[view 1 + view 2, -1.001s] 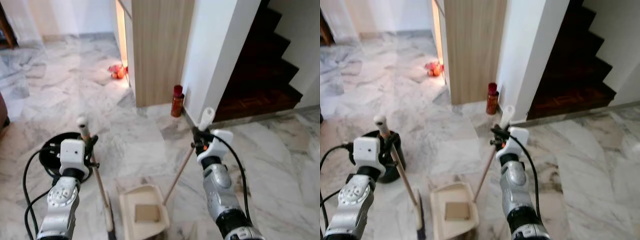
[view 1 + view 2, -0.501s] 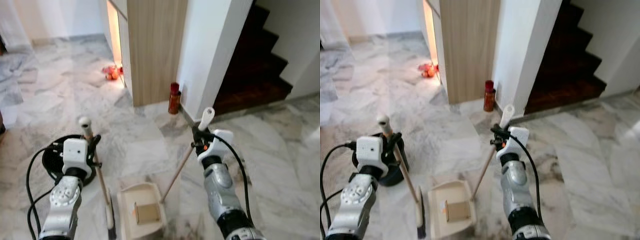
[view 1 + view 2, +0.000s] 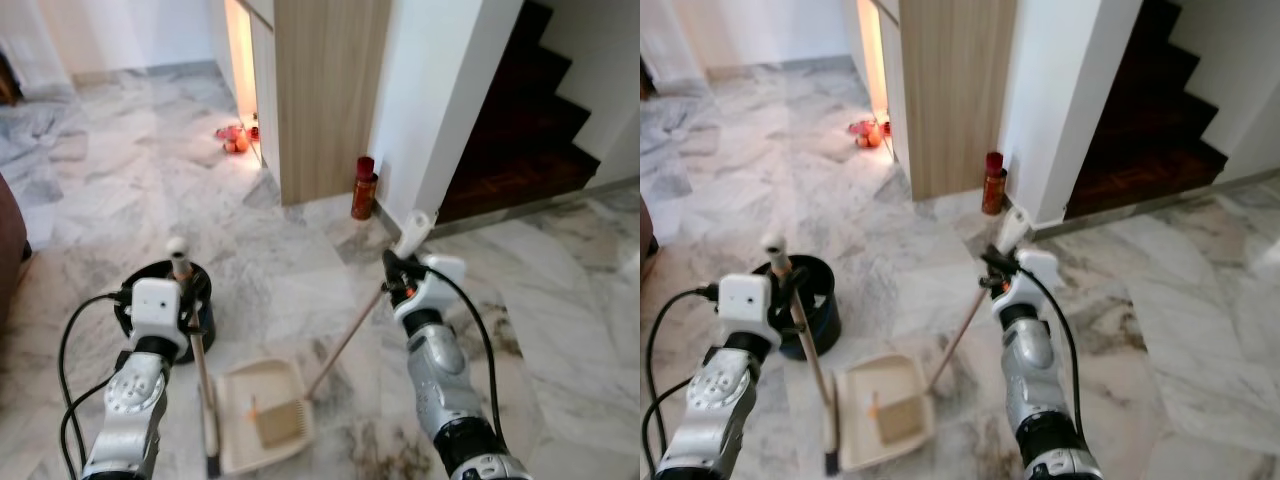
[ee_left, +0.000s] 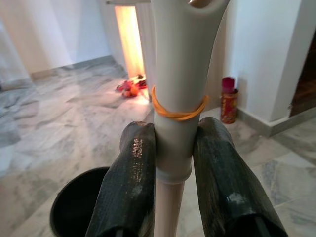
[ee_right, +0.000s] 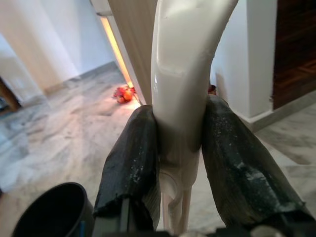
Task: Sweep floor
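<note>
My left gripper (image 4: 174, 163) is shut on the cream handle of a broom (image 3: 193, 330), just under an orange rubber band. The broom's brush (image 3: 211, 445) rests on the marble floor. My right gripper (image 5: 180, 163) is shut on the white grip of a long-handled dustpan (image 3: 262, 412). Its thin stick slants down to the cream pan lying on the floor beside the brush. A brown square scrap (image 3: 280, 425) and a small orange bit (image 3: 252, 405) lie in the pan. A black bin (image 3: 160, 300) stands on the floor just behind the left gripper (image 3: 188, 298).
A wooden cabinet (image 3: 325, 90) and a white wall corner stand ahead, with a red bottle (image 3: 363, 188) at their foot. Dark stairs (image 3: 520, 130) rise at the right. Orange-red items (image 3: 236, 140) lie by the lit gap. Brown furniture (image 3: 8, 250) edges in at the left.
The camera has shifted a little. The dustpan has slid left, closer to the black bin, and its stick leans lower. Both grippers keep their hold.
</note>
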`<state>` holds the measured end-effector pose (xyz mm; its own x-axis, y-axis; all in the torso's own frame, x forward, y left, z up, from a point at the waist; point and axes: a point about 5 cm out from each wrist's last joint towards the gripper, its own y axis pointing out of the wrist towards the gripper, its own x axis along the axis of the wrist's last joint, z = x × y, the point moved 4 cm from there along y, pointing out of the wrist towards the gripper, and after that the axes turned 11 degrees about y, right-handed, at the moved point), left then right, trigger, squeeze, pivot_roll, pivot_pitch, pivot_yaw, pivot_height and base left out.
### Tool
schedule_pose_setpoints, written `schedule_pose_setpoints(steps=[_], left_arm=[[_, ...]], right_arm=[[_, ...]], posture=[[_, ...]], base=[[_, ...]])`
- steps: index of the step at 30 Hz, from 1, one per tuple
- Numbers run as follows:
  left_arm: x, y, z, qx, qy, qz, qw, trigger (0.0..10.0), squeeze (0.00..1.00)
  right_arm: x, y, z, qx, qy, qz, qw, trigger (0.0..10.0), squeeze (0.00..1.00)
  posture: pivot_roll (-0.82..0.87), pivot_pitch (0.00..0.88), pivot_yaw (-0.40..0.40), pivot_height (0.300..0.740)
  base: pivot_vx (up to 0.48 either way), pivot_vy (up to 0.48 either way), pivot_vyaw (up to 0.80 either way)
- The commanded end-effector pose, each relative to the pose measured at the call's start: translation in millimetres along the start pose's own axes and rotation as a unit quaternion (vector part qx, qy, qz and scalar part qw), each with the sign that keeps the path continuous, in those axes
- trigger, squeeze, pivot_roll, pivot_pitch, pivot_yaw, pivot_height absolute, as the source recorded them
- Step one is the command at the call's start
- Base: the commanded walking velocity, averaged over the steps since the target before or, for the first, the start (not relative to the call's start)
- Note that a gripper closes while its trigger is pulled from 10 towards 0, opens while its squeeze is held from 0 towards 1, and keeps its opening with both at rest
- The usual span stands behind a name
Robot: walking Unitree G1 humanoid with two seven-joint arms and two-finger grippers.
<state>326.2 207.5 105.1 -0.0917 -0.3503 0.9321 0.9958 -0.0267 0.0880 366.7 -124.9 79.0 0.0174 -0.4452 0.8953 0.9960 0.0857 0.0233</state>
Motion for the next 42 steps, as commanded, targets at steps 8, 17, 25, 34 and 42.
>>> schedule_pose_setpoints(steps=[8,17,25,34,42], left_arm=[[9.4,1.4,5.7,0.008,0.005,-0.019,1.0,10.0,0.0],[9.2,1.1,5.5,0.007,0.005,-0.019,1.0,10.0,0.0],[8.8,0.8,5.7,0.007,0.007,-0.017,1.0,10.0,0.0],[8.4,0.5,5.2,0.008,0.009,-0.016,1.0,10.0,0.0],[7.7,0.7,2.5,0.003,0.012,-0.016,1.0,10.0,0.0]], right_arm=[[11.5,7.0,13.6,0.024,-0.006,-0.018,1.0,10.0,0.0],[10.7,7.0,15.3,0.028,-0.009,-0.015,0.999,10.0,0.0],[8.0,6.7,16.5,0.03,-0.001,-0.009,1.0,10.0,0.0],[8.2,6.8,18.4,0.038,-0.009,-0.008,0.999,10.0,0.0],[6.4,7.3,15.3,0.028,0.003,-0.002,1.0,10.0,0.0]], posture=[[0.18,0.0,-0.034,0.74],[0.18,0.0,-0.032,0.74],[0.18,0.0,-0.033,0.74],[0.18,0.0,-0.037,0.74],[0.18,0.0,-0.039,0.74]], base=[[0.0,0.28,0.47],[0.0,0.279,0.0],[0.0,0.281,0.0],[0.0,0.187,0.0],[0.0,0.0,0.38]])
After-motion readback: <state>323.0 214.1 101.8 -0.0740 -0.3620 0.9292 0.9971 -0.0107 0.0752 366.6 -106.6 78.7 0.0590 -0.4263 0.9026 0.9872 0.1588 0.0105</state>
